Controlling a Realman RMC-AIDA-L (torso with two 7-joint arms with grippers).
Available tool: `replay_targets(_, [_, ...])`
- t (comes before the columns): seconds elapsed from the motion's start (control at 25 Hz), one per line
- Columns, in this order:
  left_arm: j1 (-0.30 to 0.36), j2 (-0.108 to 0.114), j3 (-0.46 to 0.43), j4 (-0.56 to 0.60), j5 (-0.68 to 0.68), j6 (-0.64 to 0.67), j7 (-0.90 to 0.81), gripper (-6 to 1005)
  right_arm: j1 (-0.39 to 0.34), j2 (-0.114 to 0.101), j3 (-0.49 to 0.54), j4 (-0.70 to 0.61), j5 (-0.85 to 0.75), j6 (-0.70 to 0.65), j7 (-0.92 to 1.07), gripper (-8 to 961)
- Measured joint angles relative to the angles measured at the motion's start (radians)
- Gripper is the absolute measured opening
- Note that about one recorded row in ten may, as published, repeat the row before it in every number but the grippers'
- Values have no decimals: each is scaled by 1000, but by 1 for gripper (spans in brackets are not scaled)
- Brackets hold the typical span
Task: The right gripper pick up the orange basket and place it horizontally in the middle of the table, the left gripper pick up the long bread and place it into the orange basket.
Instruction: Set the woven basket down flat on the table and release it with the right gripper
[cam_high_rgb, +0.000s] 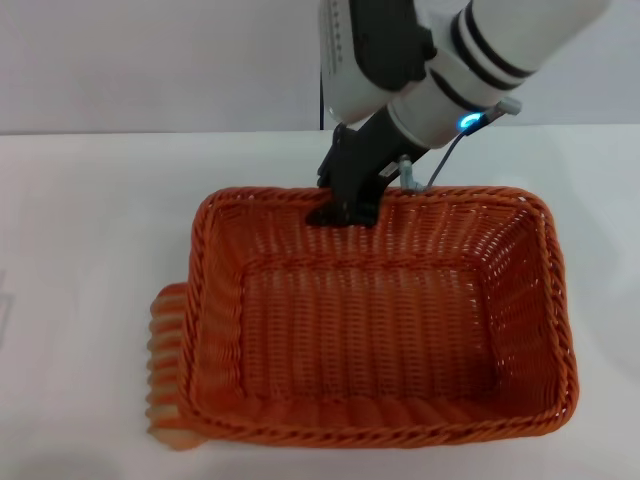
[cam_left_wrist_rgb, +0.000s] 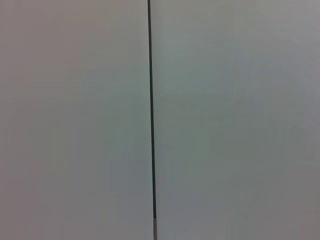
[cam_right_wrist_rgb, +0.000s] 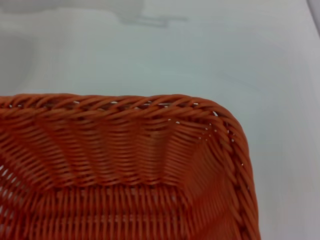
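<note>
The orange basket (cam_high_rgb: 372, 330) lies lengthwise across the middle of the white table (cam_high_rgb: 90, 220), open side up and empty. My right gripper (cam_high_rgb: 346, 208), a black claw on a white arm with a blue ring, straddles the middle of the basket's far rim and is opening to let go of it. The right wrist view shows a corner of the basket (cam_right_wrist_rgb: 125, 150) with its braided rim, but no fingers. The long bread (cam_high_rgb: 165, 365), striped orange and cream, lies against the basket's left side, and the rim hides part of it. My left gripper is out of view.
In the left wrist view there is only a plain grey surface crossed by a thin dark line (cam_left_wrist_rgb: 151, 115). Bare tabletop lies left of the basket and beyond it (cam_right_wrist_rgb: 200, 50). The basket's near rim is close to the table's front edge.
</note>
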Motion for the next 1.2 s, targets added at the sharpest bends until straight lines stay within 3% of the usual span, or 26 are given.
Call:
replay_targets(0.16, [-4,0,0,0,-1,-5,0,700,-103,0,-132,-161,36,-73,-1,223])
replay_targets(0.44, [-6,0,-2,0,-1,-8,0,699,-112,0,-194,-172,38,-94,41,255])
replay_targets(0.56, [-10,1,-1,0,-2,-13,0,699,-114,0,-194,-178,45,-92,70,269])
replay_targets(0.68, [-14,1,-1,0,-2,-16,-1,698,-118,0,-194,-187,47,-88,92,467])
replay_targets(0.8, [-18,2,-2,1,-3,-17,-6,698,-146,-1,-192,-240,49,-85,121,586])
replay_targets(0.88, [-25,5,6,7,0,-20,-34,698,-208,-5,-178,-351,86,-65,134,666])
replay_targets(1.04, [-38,9,26,40,5,-19,-112,697,-278,-9,-135,-469,173,-19,136,666])
replay_targets(1.08, [-66,10,70,128,6,-13,-257,697,-317,-9,-90,-525,231,24,136,666])
replay_targets(1.12, [-66,10,70,128,6,-13,-257,697,-317,-9,-90,-525,231,24,136,666])
replay_targets(1.2, [-88,10,113,219,6,-5,-423,697,-370,-9,-26,-579,316,78,136,666])
